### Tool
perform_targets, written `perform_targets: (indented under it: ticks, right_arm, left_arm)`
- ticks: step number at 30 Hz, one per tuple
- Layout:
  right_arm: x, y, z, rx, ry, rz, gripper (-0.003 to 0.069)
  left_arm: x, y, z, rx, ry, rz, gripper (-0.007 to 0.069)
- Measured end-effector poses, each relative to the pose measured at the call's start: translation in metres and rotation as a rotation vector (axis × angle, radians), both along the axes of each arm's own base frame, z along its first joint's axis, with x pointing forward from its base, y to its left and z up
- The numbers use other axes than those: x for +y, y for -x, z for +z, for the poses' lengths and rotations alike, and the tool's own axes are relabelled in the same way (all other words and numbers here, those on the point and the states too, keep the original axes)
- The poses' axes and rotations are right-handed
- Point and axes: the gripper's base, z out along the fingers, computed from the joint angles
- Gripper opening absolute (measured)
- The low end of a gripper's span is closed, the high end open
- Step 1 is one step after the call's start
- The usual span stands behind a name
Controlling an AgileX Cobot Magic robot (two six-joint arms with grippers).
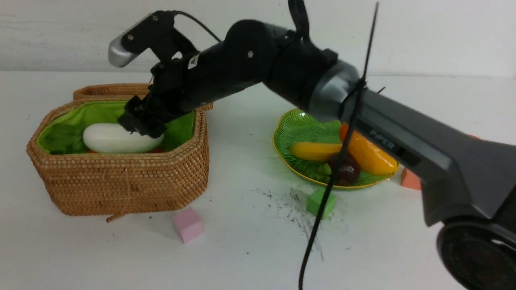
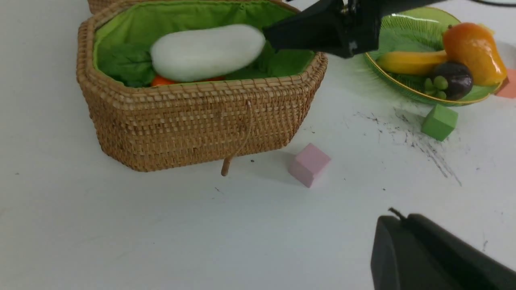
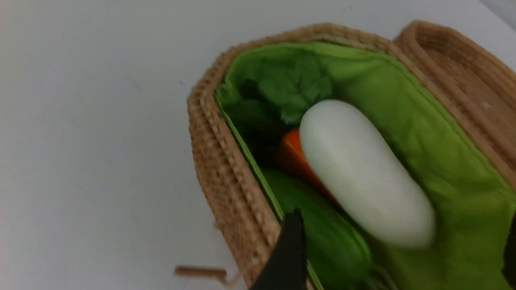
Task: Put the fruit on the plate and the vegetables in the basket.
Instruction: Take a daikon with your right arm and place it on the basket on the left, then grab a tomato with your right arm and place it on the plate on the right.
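The wicker basket (image 1: 121,185) with green lining stands at the left. In it lie the white radish (image 1: 117,138), the orange carrot (image 3: 294,157) and the green gourd (image 3: 326,233). My right gripper (image 1: 141,125) hangs over the basket's right end, open. In the right wrist view its fingers (image 3: 288,249) stand wide on both sides of the radish (image 3: 363,173) and touch nothing. The green plate (image 1: 290,129) holds the banana (image 1: 312,151), the mango (image 1: 369,155) and the mangosteen (image 1: 346,169). My left gripper (image 2: 397,219) is shut and empty above the table, near the front.
A pink cube (image 1: 187,224) lies in front of the basket. A green cube (image 1: 321,202) sits just before the plate, and an orange cube (image 1: 410,179) shows at its right. The basket's lid (image 1: 105,90) hangs open behind it. Dark scuff marks (image 1: 290,205) streak the table.
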Motion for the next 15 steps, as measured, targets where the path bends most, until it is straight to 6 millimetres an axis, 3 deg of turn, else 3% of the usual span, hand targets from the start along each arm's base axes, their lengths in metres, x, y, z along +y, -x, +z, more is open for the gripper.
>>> perform_targets:
  ticks: [3, 4, 5, 7, 12, 15]
  right_arm:
    - [-0.039, 0.021, 0.045, 0.036, 0.181, -0.13, 0.0523]
    - [-0.043, 0.024, 0.052, 0.032, 0.187, -0.14, 0.0513]
    - [-0.065, 0.033, 0.07, 0.031, 0.289, -0.225, 0.0425]
    - [-0.089, 0.04, 0.091, -0.001, 0.353, -0.334, 0.0311]
    - [-0.154, 0.046, 0.133, -0.027, 0.33, -0.563, 0.0013]
    - [-0.198, 0.046, 0.142, 0.029, 0.283, -0.704, -0.0016]
  left_arm:
    - [-0.005, 0.002, 0.0, -0.004, 0.004, -0.069, 0.0004]
    - [-0.006, 0.002, 0.0, -0.003, 0.004, -0.074, 0.0004]
    - [-0.009, 0.003, 0.002, -0.015, 0.013, -0.114, 0.0004]
    - [-0.014, 0.005, 0.003, -0.028, 0.027, -0.171, 0.0004]
    - [-0.027, 0.012, 0.007, -0.074, 0.054, -0.357, 0.0004]
    - [-0.033, 0.017, 0.009, -0.089, 0.062, -0.446, 0.0004]
